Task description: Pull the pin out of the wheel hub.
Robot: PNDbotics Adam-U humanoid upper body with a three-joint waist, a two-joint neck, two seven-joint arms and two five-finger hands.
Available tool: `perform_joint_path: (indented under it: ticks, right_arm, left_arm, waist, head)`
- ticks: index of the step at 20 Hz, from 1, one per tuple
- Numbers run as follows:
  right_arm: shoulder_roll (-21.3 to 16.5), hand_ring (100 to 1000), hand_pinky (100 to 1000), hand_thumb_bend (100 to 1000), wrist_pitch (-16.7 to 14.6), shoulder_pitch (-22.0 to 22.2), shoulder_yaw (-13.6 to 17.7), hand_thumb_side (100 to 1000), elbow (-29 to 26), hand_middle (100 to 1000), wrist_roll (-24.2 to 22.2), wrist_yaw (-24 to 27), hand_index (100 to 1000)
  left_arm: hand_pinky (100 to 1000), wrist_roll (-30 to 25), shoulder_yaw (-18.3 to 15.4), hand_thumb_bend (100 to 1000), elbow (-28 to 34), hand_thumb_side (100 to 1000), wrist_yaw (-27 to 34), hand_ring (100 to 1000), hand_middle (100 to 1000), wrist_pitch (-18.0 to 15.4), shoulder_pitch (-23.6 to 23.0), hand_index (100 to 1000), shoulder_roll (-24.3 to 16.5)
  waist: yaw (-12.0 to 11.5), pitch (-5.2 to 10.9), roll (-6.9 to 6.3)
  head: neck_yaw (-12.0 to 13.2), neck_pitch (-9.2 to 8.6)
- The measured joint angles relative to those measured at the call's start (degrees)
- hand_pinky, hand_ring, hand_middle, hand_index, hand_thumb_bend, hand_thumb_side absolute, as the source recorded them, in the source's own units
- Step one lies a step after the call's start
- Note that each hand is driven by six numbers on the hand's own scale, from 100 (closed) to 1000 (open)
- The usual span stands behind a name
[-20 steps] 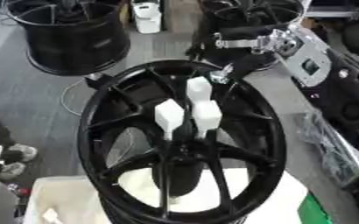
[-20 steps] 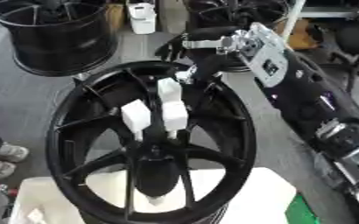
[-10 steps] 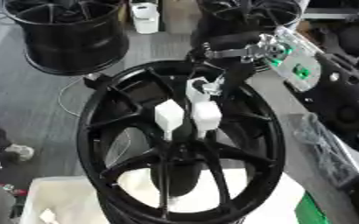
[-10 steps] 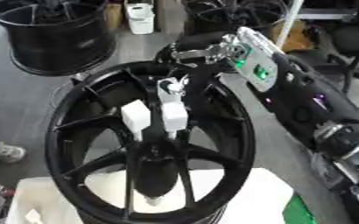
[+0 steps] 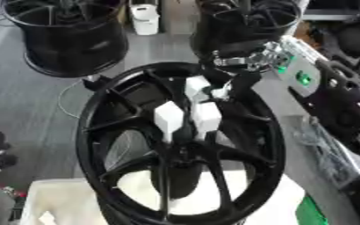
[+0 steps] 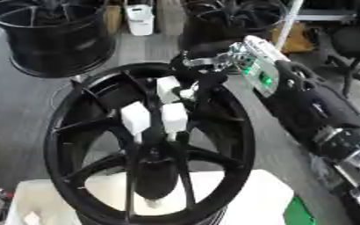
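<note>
**Black wheel hub, right hand at its far rim**

Black, spoked wheel hub (image 6: 149, 145) face up at centre, resting on a white block (image 6: 237, 197) at the near edge. Three white pins on the spokes: one (image 6: 167, 88) toward the far rim, two side by side just below, left (image 6: 135, 117) and right (image 6: 174, 116). Right hand (image 6: 202, 72) in from the right on a black arm with a white panel and green light (image 6: 256, 70), poised over the far-right part of the rim, dark fingers pointing left beside the farthest pin. Fingers curled round that pin or merely next to it: cannot tell. Left hand at the far left edge of the left eye view. Two more black wheels on the grey floor beyond, far left (image 5: 64, 37) and far right (image 5: 248, 22), a white container (image 5: 143, 18) between them.
</note>
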State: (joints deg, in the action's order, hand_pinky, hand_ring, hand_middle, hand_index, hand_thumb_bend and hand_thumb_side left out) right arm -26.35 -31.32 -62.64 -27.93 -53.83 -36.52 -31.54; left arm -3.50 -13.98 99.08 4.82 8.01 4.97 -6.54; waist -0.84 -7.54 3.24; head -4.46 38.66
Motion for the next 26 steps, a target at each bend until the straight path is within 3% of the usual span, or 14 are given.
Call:
perform_joint_path:
  ticks: [4, 12, 19, 26]
  right_arm:
    - [0.38, 823, 814, 100, -0.36, 0.13, 0.39, 703, 0.67, 754, 0.36, -0.50, 861]
    - [1.01, 852, 816, 100, 0.04, 0.09, 0.11, 758, 0.58, 869, -0.04, 1.86, 928]
    - [1.39, 862, 821, 100, 0.46, -0.17, -1.32, 773, -0.32, 905, -0.46, 4.13, 939]
    - [1.38, 803, 805, 100, 0.44, -0.23, -2.50, 673, -1.36, 709, -0.44, 4.93, 899]
  left_arm:
    - [661, 0.05, 0.00, 580, 0.00, 542, 0.00, 536, 582, 0.05, 0.00, 706, 0.00]
    - [661, 0.04, 0.00, 582, 0.00, 542, -0.02, 535, 581, 0.06, 0.03, 705, 0.00]
    - [661, 0.03, 0.00, 583, 0.00, 542, -0.04, 535, 580, 0.07, 0.07, 705, 0.00]
    - [661, 0.02, 0.00, 584, 0.00, 542, -0.11, 534, 579, 0.08, 0.10, 705, 0.00]
  waist:
    - [0.00, 0.00, -0.16]
    - [-0.26, 0.00, -0.22]
    - [-0.41, 0.00, 0.05]
    - [-0.53, 0.00, 0.07]
  head:
    - [-0.08, -0.01]
    - [-0.63, -0.02]
    - [-0.99, -0.03]
    - [-1.24, -0.03]
